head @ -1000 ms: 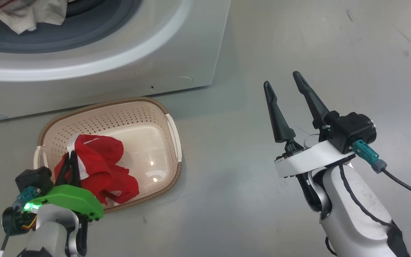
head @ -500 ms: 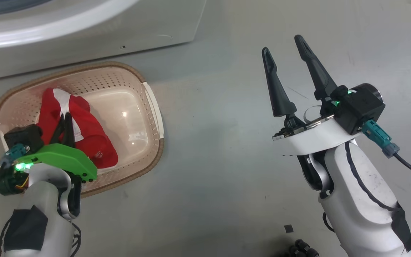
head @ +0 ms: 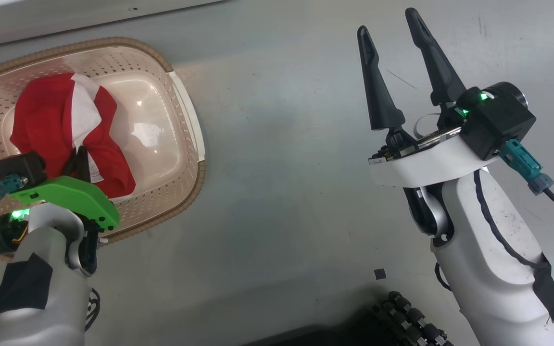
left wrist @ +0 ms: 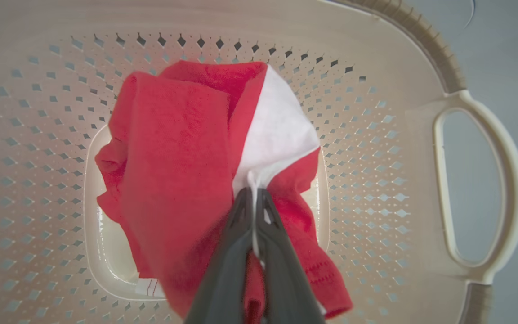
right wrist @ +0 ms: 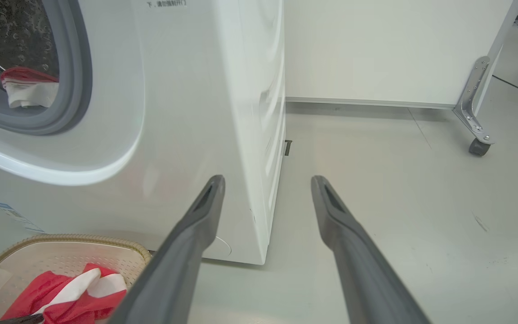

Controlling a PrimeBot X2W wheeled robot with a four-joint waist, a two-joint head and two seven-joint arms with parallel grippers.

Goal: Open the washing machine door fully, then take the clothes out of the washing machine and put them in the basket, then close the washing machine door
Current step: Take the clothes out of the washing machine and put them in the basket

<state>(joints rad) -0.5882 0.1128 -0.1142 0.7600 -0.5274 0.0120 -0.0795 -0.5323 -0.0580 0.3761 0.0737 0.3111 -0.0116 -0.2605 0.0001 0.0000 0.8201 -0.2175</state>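
Note:
The cream basket point(head: 188, 120) sits on the floor at the upper left of the head view, in front of the white washing machine point(head: 65, 17). Red and white clothes point(head: 41, 115) lie inside it. My left gripper point(head: 79, 161) reaches into the basket and is shut on the clothes; the left wrist view shows my left gripper point(left wrist: 253, 195) pinching the clothes point(left wrist: 173, 157) where white meets red, over the basket point(left wrist: 376, 112). My right gripper point(head: 385, 20) hovers open over bare floor, holding nothing. In the right wrist view, more clothes point(right wrist: 29, 87) hang at the washing machine point(right wrist: 187, 90) drum mouth. The washing machine door is out of view.
A white panel on a metal bracket with a caster wheel point(right wrist: 478, 146) stands to the right of the machine, with open grey floor between. A dark ribbed part point(head: 404, 312) and a small black square point(head: 379, 274) lie on the floor near me.
The head camera has tilted down, so the machine has slid off the top of the picture. My left gripper stays shut on the clothes, which now rest lower and more spread in the basket.

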